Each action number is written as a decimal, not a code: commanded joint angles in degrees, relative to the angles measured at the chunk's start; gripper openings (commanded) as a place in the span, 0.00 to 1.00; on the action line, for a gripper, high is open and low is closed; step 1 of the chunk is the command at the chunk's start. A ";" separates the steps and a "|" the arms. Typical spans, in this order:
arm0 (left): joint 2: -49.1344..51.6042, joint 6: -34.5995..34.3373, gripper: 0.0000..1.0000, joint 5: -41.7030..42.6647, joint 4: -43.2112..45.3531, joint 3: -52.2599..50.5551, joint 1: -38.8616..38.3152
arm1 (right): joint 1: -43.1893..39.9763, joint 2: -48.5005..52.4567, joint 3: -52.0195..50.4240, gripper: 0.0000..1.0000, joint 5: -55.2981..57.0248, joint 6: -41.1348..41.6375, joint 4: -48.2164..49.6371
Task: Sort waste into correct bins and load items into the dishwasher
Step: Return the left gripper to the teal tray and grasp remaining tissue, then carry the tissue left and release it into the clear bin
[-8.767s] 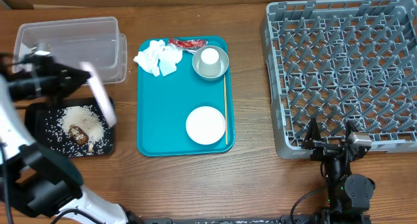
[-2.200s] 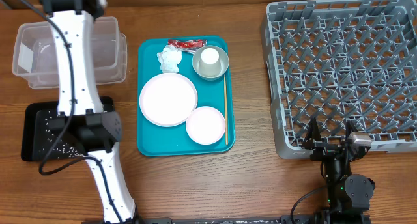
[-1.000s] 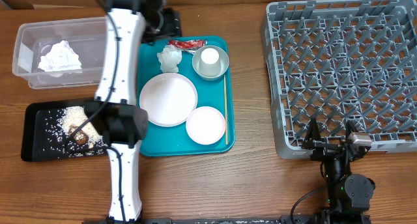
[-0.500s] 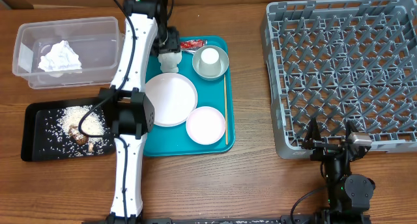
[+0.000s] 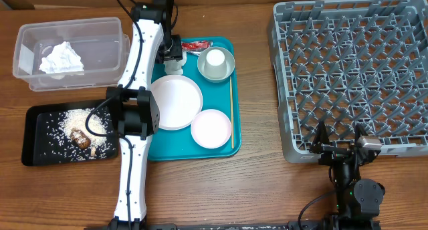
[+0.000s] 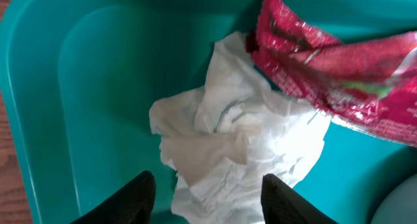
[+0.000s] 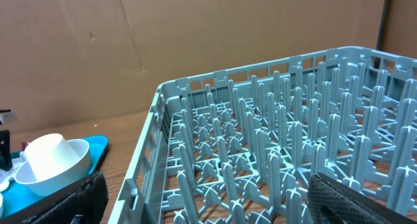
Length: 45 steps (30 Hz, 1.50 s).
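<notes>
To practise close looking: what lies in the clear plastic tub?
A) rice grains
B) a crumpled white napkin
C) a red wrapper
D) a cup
B: overhead, a crumpled white napkin sits inside the clear tub, with nothing else visible in it.

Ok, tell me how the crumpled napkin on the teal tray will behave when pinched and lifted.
The crumpled napkin looks thin and loosely folded, so it will probably squash easily and weigh almost nothing in the open left gripper. Loose flaps may droop when lifted. The red wrapper touches its upper edge and might drag along.
</notes>
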 commanded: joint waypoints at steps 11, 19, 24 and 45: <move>3.80 -0.52 0.41 -0.81 0.59 0.20 -0.07 | -0.09 -0.52 -0.59 1.00 -0.26 0.00 0.35; 0.63 -0.52 0.04 -0.76 -1.38 2.86 0.22 | -0.09 -0.52 -0.59 1.00 -0.26 0.00 0.35; -2.91 -0.31 0.04 -1.03 -5.92 6.99 0.31 | -0.09 -0.52 -0.59 1.00 -0.26 0.00 0.35; -17.53 -4.66 0.04 -20.13 -1.68 8.17 10.10 | -0.07 -0.52 -0.59 1.00 -0.26 0.00 0.35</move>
